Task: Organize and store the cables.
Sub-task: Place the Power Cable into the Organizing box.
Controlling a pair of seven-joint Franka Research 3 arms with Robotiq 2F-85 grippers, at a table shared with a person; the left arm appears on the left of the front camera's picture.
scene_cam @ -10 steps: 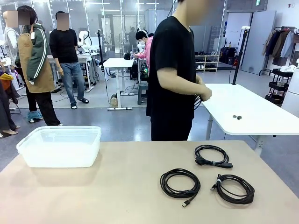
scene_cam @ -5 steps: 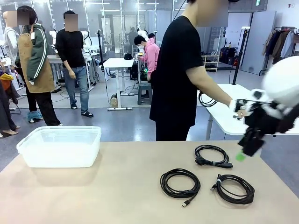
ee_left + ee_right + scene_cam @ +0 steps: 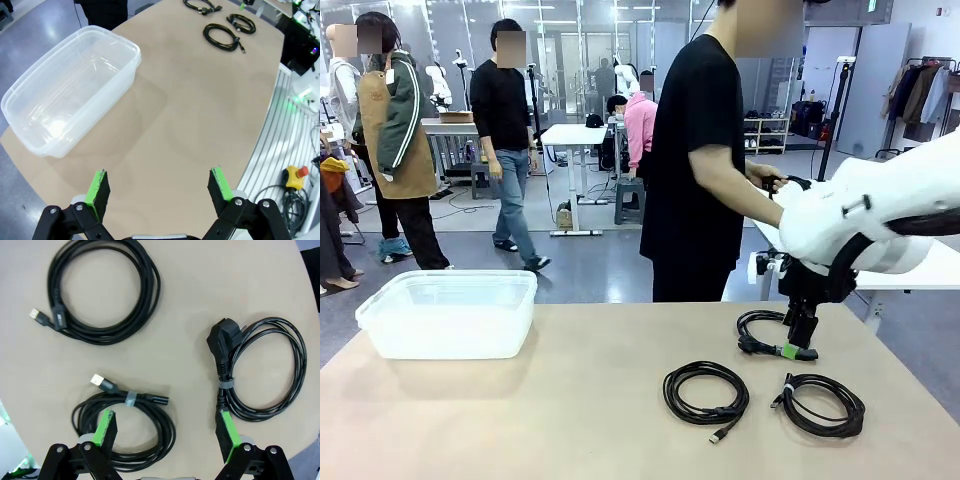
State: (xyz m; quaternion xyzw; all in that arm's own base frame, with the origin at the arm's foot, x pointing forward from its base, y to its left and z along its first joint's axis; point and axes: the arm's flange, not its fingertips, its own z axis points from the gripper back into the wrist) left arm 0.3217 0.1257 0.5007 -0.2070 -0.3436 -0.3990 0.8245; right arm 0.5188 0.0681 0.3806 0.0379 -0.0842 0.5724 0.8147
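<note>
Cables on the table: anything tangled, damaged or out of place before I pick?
Nothing stands out. The power cord, the larger USB cable and the smaller USB cable lie flat as separate coils, none overlapping. The clear bin stands upright. The right gripper is open above them.

Left pincer (image 3: 160,192) spread wide, right pincer (image 3: 167,430) likewise (pointing down)

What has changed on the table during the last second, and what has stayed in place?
The right gripper came in from the right side and down over the far cable, jaws open, nothing taken hold of. That cable, the middle cable, the near right cable and the clear bin stayed where they lay.
</note>
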